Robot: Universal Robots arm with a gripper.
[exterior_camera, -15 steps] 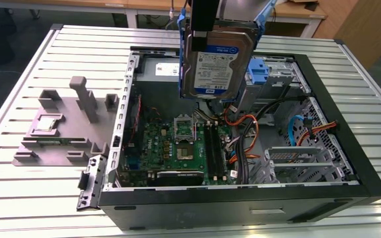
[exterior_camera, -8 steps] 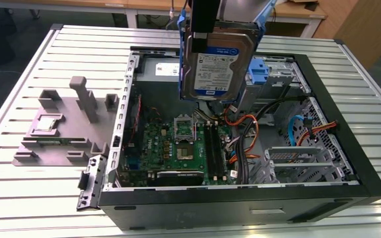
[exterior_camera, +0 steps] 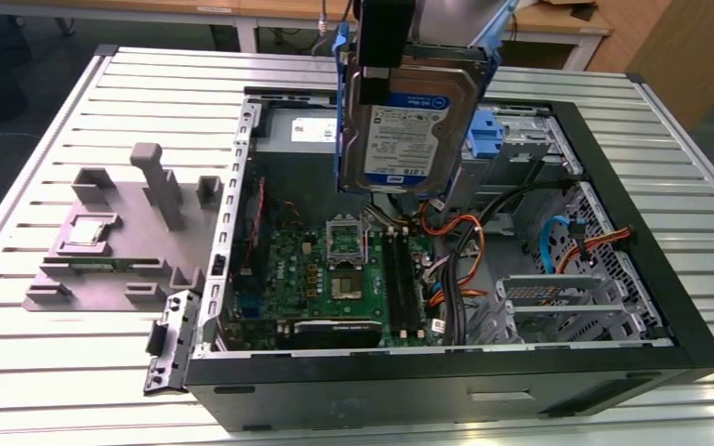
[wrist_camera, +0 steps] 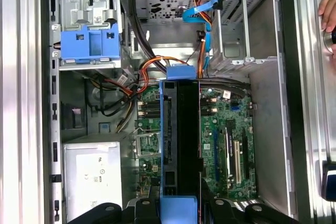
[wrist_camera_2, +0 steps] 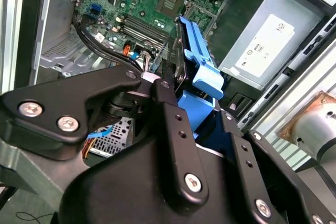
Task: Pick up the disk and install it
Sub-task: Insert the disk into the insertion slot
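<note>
Exterior view, upper centre: black gripper [exterior_camera: 386, 58] clamped on silver-grey rectangular disk [exterior_camera: 407, 123] in blue caddy above open black computer case [exterior_camera: 456, 383]; not yet installed.

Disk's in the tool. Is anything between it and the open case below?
Nothing visible is. The tool grips the disk on edge over the open case, above the motherboard. Inside, orange and black cables run past the disk's end toward the metal drive cages, so they may crowd the bays.

hand [wrist_camera: 328, 17] mostly cut off; disk [wrist_camera: 181, 145] label hidden (edge-on, first wrist view)
</note>
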